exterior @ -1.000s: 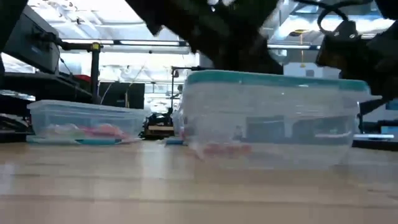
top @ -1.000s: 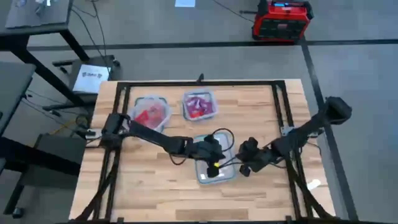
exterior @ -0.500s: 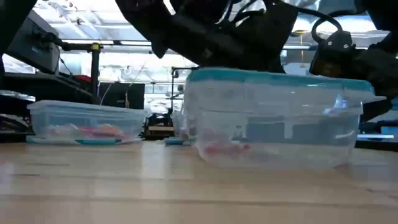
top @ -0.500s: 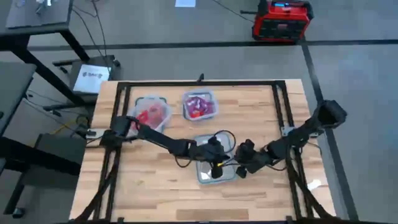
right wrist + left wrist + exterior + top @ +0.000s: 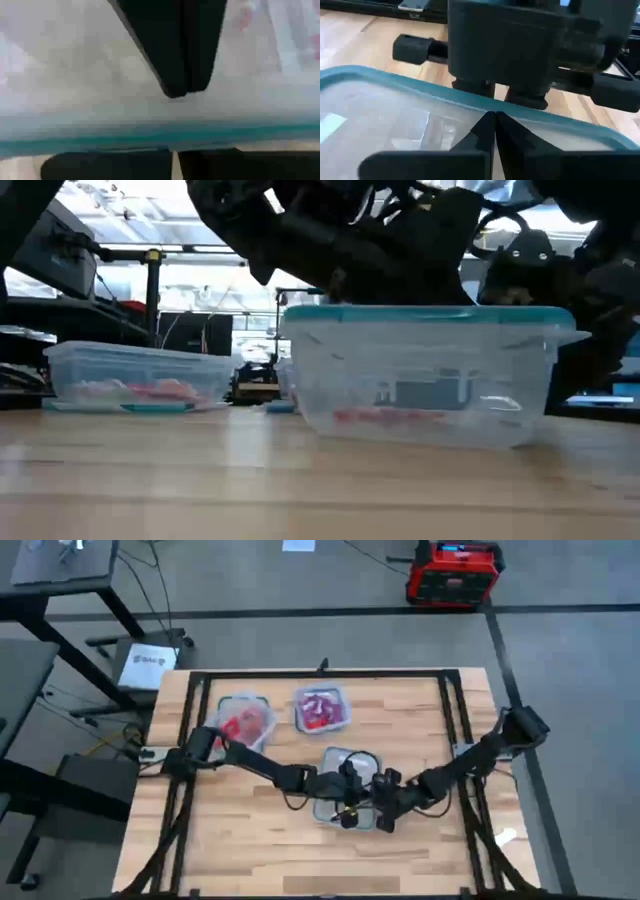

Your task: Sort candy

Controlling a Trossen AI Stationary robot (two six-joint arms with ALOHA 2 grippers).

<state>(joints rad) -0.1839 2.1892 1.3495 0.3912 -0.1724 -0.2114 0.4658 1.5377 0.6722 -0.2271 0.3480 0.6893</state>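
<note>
A clear tub with a teal rim (image 5: 338, 768) (image 5: 430, 370) stands in the table's middle, with a few red candy pieces (image 5: 390, 416) on its bottom. My left gripper (image 5: 352, 808) (image 5: 495, 117) is shut and slants down into the tub, its tips at the rim's inner side on the tub's right. My right gripper (image 5: 385, 812) (image 5: 175, 157) is shut just outside that same stretch of rim, facing the left one. Two more clear tubs rest on the table toward the far edge, one with red candy (image 5: 243, 722) and one with purple and pink candy (image 5: 320, 710). My left gripper has its shut fingertips (image 5: 490, 125) at the inner side of the tub's teal rim (image 5: 470, 102), coming slanting down from the table's left. Whether they press on it, I cannot tell. My right gripper has its shut fingers (image 5: 200, 162) against the outer side of the teal rim (image 5: 150, 137), coming slanting down from the table's right. The tub stands on the table.
A black frame (image 5: 320, 673) runs around the tabletop. Bare wood lies along the near edge (image 5: 300, 860) and at the far right (image 5: 410, 720). Beyond the table stand a red box (image 5: 452, 570) and a dark desk (image 5: 60, 565).
My right gripper has moved toward the table's left, up to the tub's rim, and has turned. My left gripper has sunk toward the tub. The tub has slid a little toward the table's left. Both grippers have stayed shut.
</note>
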